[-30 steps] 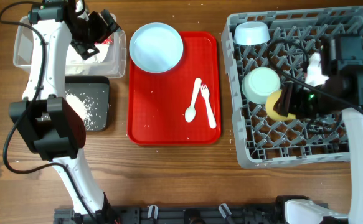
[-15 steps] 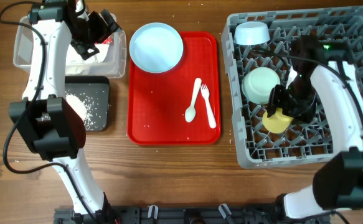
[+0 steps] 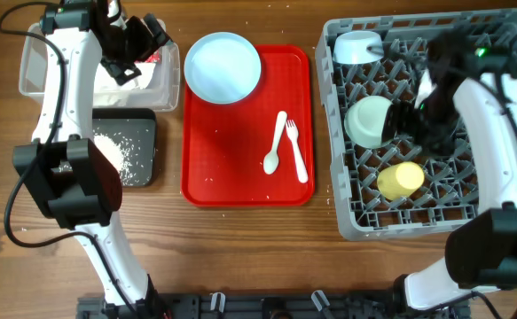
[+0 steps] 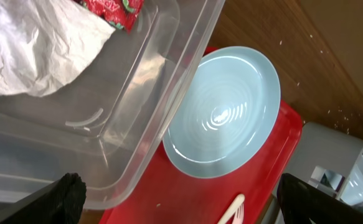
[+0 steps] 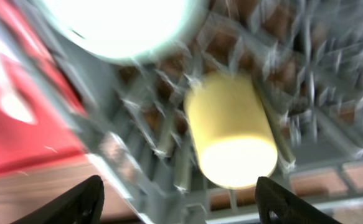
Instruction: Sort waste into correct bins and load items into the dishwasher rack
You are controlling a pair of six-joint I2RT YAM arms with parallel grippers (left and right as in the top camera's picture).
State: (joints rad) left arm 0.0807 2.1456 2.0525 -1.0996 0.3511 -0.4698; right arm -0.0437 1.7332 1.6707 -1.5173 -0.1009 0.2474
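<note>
Wooden table [image 3: 240, 257], yellow cup [image 3: 400, 180] in rack [image 3: 348, 221]

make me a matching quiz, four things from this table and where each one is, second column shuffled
Things:
1. plate
2. cup
3. napkin
4. scraps

Places:
a. in the black bin
b. on the red tray
c. in the clear tub
d. in the rack

Pairs: 1-b, 2-d, 3-c, 4-a
</note>
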